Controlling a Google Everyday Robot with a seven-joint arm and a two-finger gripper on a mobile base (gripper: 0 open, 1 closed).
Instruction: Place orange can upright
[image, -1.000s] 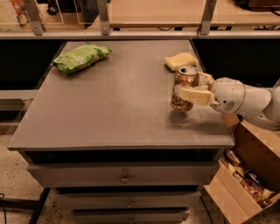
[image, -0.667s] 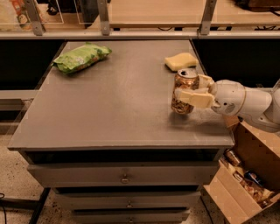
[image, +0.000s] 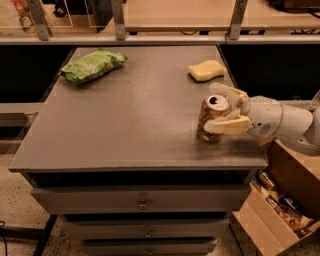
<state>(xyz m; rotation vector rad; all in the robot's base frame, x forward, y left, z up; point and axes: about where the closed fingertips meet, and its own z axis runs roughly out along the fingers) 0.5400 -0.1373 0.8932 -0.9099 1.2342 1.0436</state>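
Note:
The orange can (image: 208, 125) stands upright on the grey table (image: 140, 115) near its right front corner, silver top with pull tab facing up. My gripper (image: 212, 109) reaches in from the right with its white arm (image: 280, 120). One finger lies along the can's near side and the other curves behind its top. The gripper is open at the can, whose base rests on the table.
A green snack bag (image: 92, 65) lies at the back left of the table. A yellow sponge (image: 206, 70) lies at the back right, just behind the can. Drawers sit under the tabletop. An open cardboard box (image: 280, 205) stands on the floor to the right.
The can and the gripper stay in almost the same place. The can stands upright in all frames.

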